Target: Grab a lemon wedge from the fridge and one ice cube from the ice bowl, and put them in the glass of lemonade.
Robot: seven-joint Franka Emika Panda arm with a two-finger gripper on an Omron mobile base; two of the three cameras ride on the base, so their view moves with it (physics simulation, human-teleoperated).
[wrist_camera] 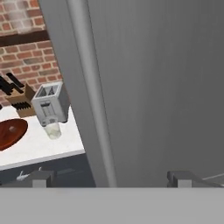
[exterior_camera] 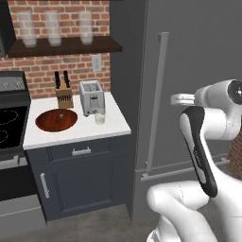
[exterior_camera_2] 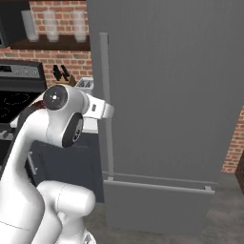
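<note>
1. One fridge (exterior_camera: pixel 198 61) stands shut right of the counter (exterior_camera: pixel 113 125) in the left base view, its bar handle (exterior_camera: pixel 158 99) running vertically; the ice bowl (exterior_camera: pixel 56 120) and glass of lemonade (exterior_camera: pixel 99 118) sit apart on the counter.
2. From the right base view, my arm reaches toward that handle.
3. Looking along my hand, my gripper (wrist_camera: pixel 111 177) is spread wide, holding nothing, fingertips (wrist_camera: pixel 41 178) still short of the handle.

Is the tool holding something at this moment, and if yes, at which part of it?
Nothing is held. The tool is open, its jaws apart in front of the fridge handle, not closed on it.
</note>
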